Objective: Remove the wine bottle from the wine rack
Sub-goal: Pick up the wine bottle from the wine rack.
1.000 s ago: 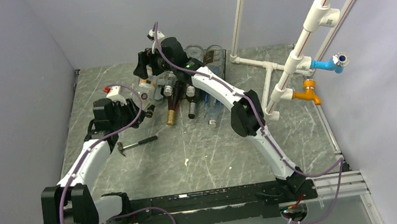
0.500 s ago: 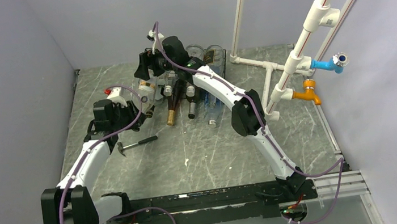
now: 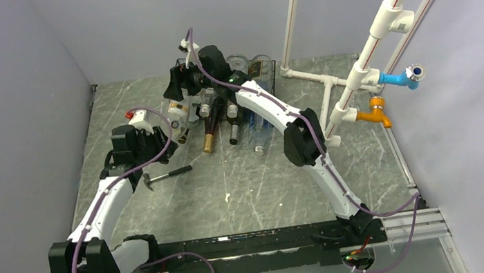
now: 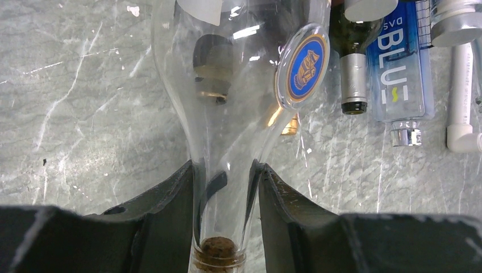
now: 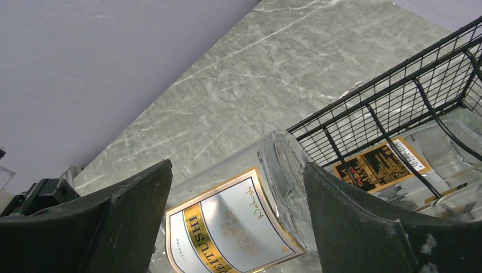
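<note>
A clear corked wine bottle point(image 4: 227, 85) with a blue-and-gold medallion lies with its neck between my left gripper's point(image 4: 224, 170) fingers, which are shut on it. In the top view my left gripper point(image 3: 148, 135) holds this bottle point(image 3: 173, 111) at the left end of the black wire wine rack point(image 3: 267, 71). My right gripper point(image 3: 179, 85) holds the bottle near its base. In the right wrist view the right gripper point(image 5: 237, 166) grips the bottle on both sides of its white-and-gold label point(image 5: 227, 227), and the rack's mesh point(image 5: 398, 96) is at right.
Several other bottles lie in the rack with necks pointing toward me point(image 3: 230, 122), among them a blue-labelled one point(image 4: 398, 68) and a dark one point(image 4: 353, 79). A small hammer point(image 3: 167, 175) lies on the table near the left arm. White pipes with blue point(image 3: 401, 79) and orange point(image 3: 376, 113) taps stand at right.
My left gripper has drawn back toward the near left with the clear bottle's neck in it, sliding the bottle outward. The right gripper has stayed over the rack's left end.
</note>
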